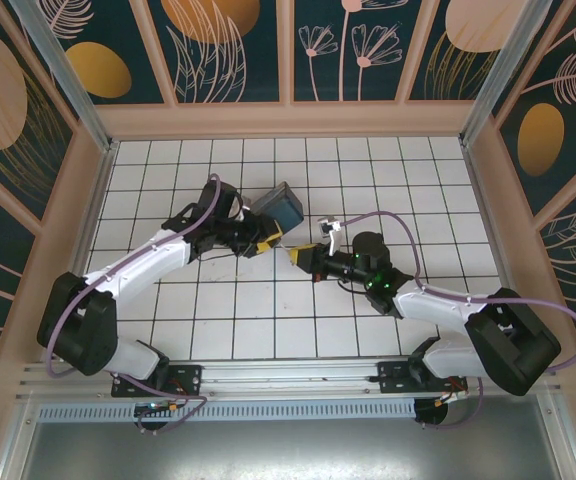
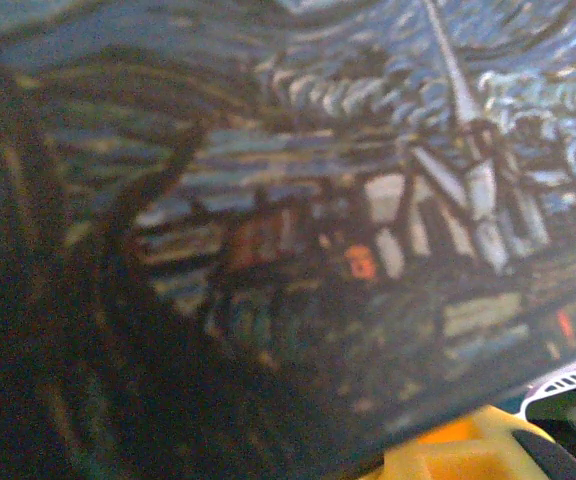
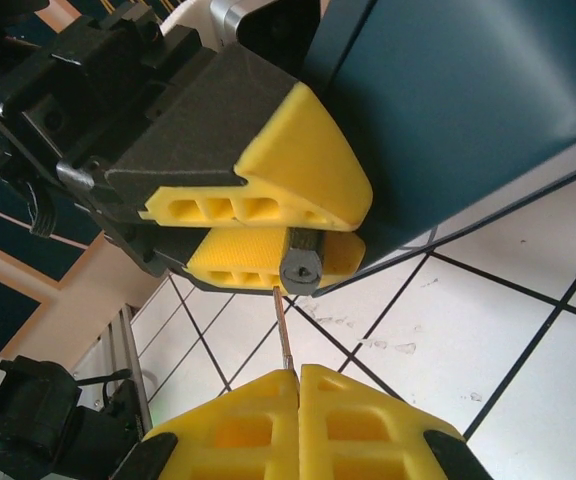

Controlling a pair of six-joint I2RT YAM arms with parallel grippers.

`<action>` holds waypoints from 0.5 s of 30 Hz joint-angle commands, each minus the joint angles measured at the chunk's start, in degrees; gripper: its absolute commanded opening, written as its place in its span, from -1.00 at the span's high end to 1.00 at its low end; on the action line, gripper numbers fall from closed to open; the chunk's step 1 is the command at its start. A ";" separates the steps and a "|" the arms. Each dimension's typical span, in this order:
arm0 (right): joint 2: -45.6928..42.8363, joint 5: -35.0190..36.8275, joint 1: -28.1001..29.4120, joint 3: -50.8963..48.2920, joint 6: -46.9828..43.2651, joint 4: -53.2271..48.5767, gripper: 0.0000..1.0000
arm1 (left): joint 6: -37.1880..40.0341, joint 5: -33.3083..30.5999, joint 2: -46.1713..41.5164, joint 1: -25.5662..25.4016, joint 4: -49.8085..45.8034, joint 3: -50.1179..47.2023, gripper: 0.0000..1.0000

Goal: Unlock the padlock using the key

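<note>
In the right wrist view the padlock (image 3: 300,265) is a small grey body with its keyhole end facing the camera. It is clamped between the two yellow fingers (image 3: 298,170) of my left gripper (image 3: 340,228), which is shut on it. My right gripper (image 3: 298,372) is shut on the key (image 3: 284,330). The key's thin blade points up at the padlock. Its tip meets the lower left edge of the padlock's face, just beside the keyhole and not inside it. From above, the left gripper (image 1: 268,238) and the right gripper (image 1: 303,255) meet tip to tip mid-table.
The blue starry-night box (image 1: 280,210) stands tilted right behind the left gripper; its painted side (image 2: 368,200) is pressed close to the left wrist camera above a yellow finger (image 2: 458,455). White tiled floor (image 1: 268,310) lies all around, with wooden walls at the sides and back.
</note>
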 commanded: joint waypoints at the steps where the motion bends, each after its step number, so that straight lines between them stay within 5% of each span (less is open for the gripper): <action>1: -0.55 -0.87 -0.21 -0.22 -0.42 2.74 1.00 | -0.60 2.47 -2.36 0.82 5.04 -0.10 0.50; 15: 2.92 -0.90 -0.12 1.86 2.28 4.96 1.00 | -0.98 1.93 -2.85 1.00 6.18 -2.01 0.52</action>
